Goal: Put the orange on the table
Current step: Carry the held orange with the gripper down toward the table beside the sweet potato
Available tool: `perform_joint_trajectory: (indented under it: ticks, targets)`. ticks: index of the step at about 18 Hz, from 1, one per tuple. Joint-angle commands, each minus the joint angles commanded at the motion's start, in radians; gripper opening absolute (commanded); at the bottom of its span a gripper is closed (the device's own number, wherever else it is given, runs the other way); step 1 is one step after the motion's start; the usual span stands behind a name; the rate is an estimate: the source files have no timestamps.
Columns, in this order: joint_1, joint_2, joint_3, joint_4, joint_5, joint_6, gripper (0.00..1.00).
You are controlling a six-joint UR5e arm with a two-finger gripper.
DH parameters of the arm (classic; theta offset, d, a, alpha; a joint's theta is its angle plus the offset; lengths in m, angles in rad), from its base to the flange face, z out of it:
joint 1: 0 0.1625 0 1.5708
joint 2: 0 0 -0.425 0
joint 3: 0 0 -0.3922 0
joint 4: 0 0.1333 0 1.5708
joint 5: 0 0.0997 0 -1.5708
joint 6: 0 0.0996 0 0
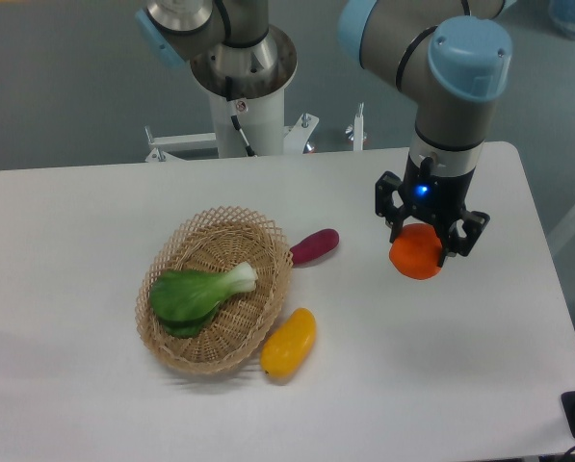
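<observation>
A woven wicker basket (pixel 176 332) sits left of centre on the white surface (pixel 65 241), holding a green bok choy (pixel 196 293) whose pale stem points toward the upper right. Just beside the basket's right rim lies a purple oblong vegetable (pixel 314 246), and touching its lower right rim lies a yellow mango-like fruit (pixel 289 343), both angled up to the right. Well to the right of these, the gripper (pixel 420 236) points down with its jaws pinching the orange (pixel 417 254) from either side. The orange is round, showing no clear long axis. It is held clear of the surface.
</observation>
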Motion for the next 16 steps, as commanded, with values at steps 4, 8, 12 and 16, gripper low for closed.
perform_joint_trajectory:
  ticks: [4, 8, 12, 16]
  targets:
    - [-0.005, -0.005, -0.024, 0.005, 0.006, -0.008, 0.61]
    - [-0.012, -0.015, -0.049, 0.031, 0.008, -0.018, 0.61]
    - [-0.014, -0.021, -0.179, 0.231, 0.009, -0.026, 0.61]
    - [-0.015, -0.058, -0.212, 0.275, 0.009, -0.04, 0.61]
